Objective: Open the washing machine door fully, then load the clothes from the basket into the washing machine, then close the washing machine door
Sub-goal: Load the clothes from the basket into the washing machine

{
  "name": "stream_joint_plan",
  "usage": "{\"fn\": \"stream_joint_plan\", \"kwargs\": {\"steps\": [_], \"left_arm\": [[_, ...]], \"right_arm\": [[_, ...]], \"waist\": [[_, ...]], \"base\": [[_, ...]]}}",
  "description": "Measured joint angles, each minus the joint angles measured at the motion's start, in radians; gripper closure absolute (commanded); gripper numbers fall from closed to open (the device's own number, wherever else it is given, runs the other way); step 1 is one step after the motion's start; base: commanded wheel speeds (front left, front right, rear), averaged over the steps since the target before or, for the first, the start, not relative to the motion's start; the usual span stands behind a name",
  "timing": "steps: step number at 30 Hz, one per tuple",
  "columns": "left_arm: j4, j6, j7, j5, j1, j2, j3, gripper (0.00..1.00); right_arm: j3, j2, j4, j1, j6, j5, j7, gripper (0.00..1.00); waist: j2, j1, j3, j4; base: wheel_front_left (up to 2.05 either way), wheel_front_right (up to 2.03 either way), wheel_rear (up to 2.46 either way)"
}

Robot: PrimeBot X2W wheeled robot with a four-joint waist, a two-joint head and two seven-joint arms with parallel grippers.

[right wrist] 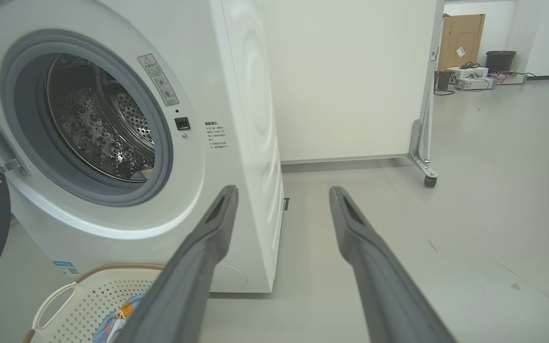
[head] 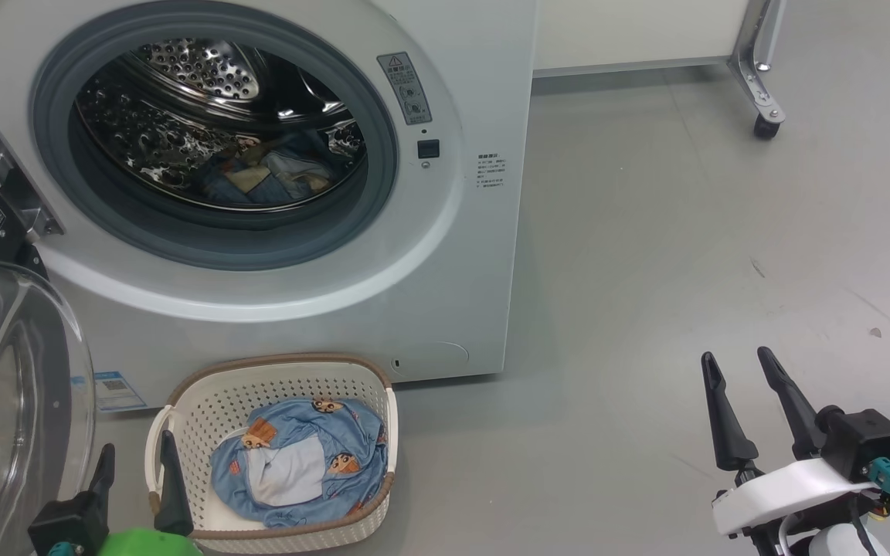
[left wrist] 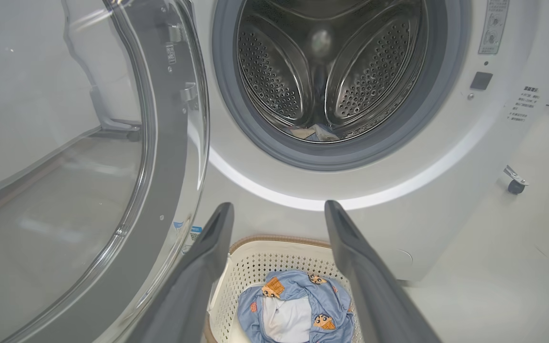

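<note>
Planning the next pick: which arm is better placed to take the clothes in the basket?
Left. The open left gripper is held up short of the basket, with the clothes beyond and below it. The right gripper hangs over bare floor, well aside.

Glossy perforated steel drum (head: 205, 116); perforated plastic basket (head: 283, 386)

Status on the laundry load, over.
Left gripper open near basket; right gripper open, empty. Door open. Clothes in basket, some in drum. Nothing blocking.

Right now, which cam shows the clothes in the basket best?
Head view: the clothes lie whole in the basket. Left wrist view crops their lower edge; right wrist view gives a sliver at the bottom edge.
</note>
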Motion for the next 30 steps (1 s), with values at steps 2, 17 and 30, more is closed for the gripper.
{"fn": "stream_joint_plan", "kwargs": {"steps": [2, 17, 30], "left_arm": [[-0.012, 0.0, 0.0, -0.007, 0.01, 0.0, -0.001, 0.0], [-0.083, 0.005, 0.0, -0.028, 0.064, 0.001, -0.022, 0.0], [-0.114, 0.018, 0.0, -0.035, 0.089, 0.001, -0.034, 0.0]], "right_arm": [[0.0, -0.001, 0.0, 0.0, 0.0, 0.0, 0.0, 0.0], [0.002, -0.002, -0.005, 0.012, 0.0, 0.0, 0.0, 0.0], [0.002, -0.002, -0.007, 0.012, 0.0, 0.002, 0.0, 0.0]], "waist": [[0.0, 0.0, -0.002, 0.0], [0.0, 0.0, -0.004, -0.009], [0.0, 0.0, -0.001, -0.013]], "base": [[0.0, 0.0, 0.0], [0.0, 0.0, 0.0], [0.0, 0.0, 0.0]]}}
